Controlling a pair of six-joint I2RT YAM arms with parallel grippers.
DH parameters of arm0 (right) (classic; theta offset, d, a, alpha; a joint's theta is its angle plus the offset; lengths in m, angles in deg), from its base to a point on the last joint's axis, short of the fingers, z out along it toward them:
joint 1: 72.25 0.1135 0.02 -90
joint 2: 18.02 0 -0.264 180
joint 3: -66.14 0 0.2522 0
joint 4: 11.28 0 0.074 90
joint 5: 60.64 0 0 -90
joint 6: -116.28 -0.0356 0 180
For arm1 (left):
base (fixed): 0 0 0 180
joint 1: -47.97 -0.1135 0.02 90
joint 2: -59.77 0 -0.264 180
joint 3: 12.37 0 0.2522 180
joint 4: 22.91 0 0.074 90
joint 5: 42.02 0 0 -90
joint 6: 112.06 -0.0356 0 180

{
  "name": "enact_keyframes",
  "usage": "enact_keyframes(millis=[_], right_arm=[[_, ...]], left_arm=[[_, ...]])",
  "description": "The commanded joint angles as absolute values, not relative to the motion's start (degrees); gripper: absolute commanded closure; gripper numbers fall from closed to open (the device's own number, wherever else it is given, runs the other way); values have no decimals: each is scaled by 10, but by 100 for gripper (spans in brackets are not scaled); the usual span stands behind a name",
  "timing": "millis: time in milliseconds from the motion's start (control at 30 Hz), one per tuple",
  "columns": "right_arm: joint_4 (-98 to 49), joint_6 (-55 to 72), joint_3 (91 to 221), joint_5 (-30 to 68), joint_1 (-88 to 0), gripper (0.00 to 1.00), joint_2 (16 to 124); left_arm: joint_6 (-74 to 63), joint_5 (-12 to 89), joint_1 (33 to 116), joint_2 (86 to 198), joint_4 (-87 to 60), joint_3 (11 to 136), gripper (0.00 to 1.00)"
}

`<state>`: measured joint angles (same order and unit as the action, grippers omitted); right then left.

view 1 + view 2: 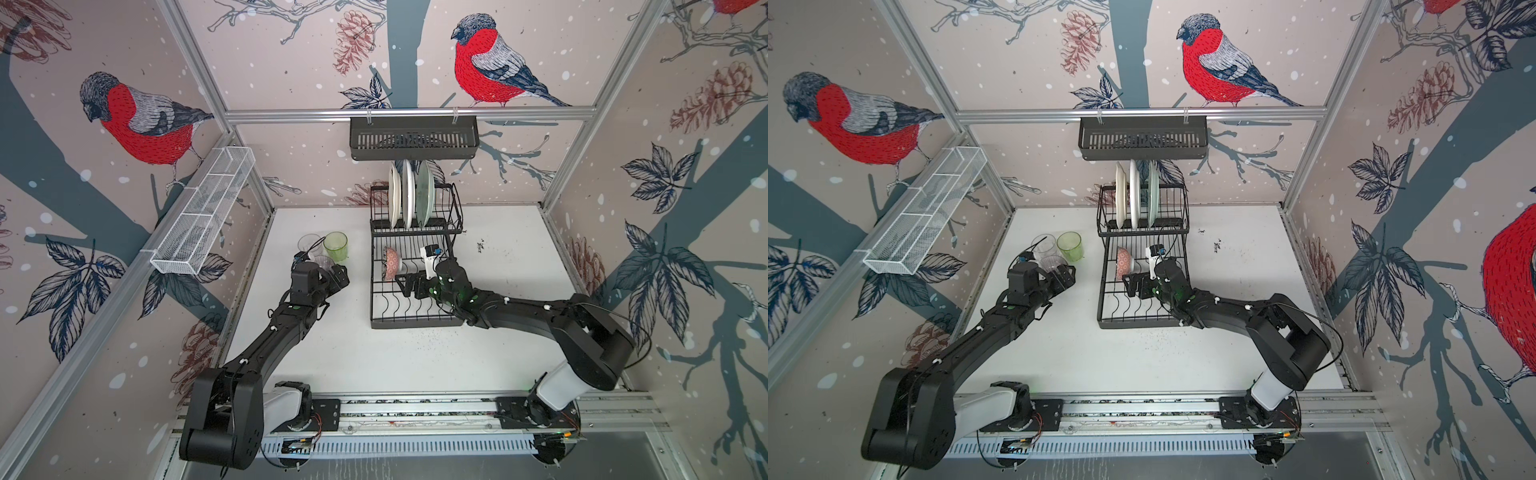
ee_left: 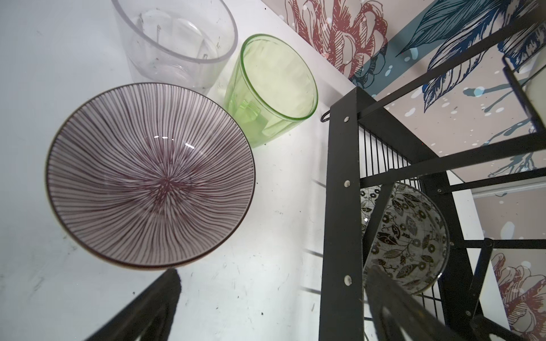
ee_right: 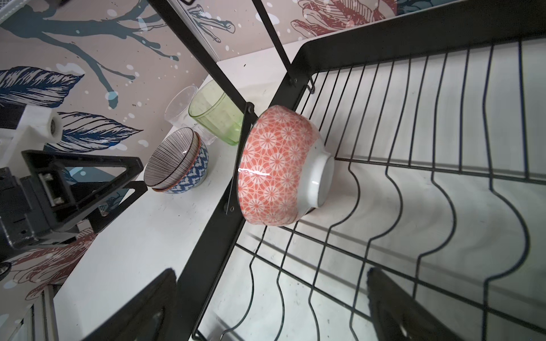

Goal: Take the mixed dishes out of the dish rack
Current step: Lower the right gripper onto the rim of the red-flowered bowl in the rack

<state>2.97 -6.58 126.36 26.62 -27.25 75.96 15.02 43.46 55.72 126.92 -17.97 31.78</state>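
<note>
We saw clear glass and green glass on the table, striped bowl nested in blue bowl, left gripper spread empty beside it, coral bowl on edge in the dish rack, right gripper spread nearby, three plates upright on the upper level.

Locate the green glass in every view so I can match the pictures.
In a top view: the green glass stands left of the dish rack.
In a top view: the glass is again left of the rack.
Left wrist: the glass sits between the clear glass and the rack's corner post.
Right wrist: the glass is partly behind a rack bar.
Shared landmark: the clear glass beside it.
</note>
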Motion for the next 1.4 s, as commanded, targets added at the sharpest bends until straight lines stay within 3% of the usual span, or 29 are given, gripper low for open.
enact_keyframes(millis=[0, 567, 1367], right_arm=[[63, -64, 1279, 268, -269, 0, 781], [44, -47, 1361, 273, -268, 4, 874], [-47, -52, 1462, 290, -267, 23, 955]], left_arm=[[141, 411, 557, 1263, -230, 309, 3], [152, 380, 558, 1246, -247, 289, 2], [152, 372, 559, 1247, -246, 283, 2]])
